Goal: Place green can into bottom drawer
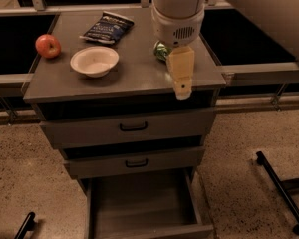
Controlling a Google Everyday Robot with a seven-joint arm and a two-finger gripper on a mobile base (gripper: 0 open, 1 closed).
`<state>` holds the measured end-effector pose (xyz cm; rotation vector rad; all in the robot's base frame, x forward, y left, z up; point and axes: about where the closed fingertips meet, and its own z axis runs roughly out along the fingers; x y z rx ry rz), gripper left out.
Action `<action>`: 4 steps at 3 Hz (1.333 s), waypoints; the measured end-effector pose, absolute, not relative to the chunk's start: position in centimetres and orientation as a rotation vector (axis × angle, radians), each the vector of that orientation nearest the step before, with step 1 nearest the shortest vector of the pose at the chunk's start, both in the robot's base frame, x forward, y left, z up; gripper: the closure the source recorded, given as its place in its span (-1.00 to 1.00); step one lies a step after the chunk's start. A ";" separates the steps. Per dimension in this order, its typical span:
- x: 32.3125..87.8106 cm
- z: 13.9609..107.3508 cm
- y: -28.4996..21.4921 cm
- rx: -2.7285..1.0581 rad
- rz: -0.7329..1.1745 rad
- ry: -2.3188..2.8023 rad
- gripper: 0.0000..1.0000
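Green can (161,50) on cabinet top (129,76) just behind gripper (182,90), partly hidden; grip state unclear

Robot test lab, grey drawer cabinet (89,131), speckled floor (231,193), jaws over its top

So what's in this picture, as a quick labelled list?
gripper: over the front right edge of the cabinet top, holding nothing
can: on the cabinet top, mostly hidden behind the arm
bottom drawer: open, nothing seen inside
also on top: apple, bowl, chip bag
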<state>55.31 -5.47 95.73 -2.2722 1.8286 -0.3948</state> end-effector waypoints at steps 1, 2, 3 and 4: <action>59.8 95.3 -3.3 -2.250 -0.372 1.832 -1.00; 66.9 92.7 -3.2 -2.088 -0.253 1.987 -1.00; 70.9 90.7 -4.1 -1.958 -0.157 2.093 -1.00; 73.9 88.5 -5.7 -1.832 -0.112 2.186 -1.00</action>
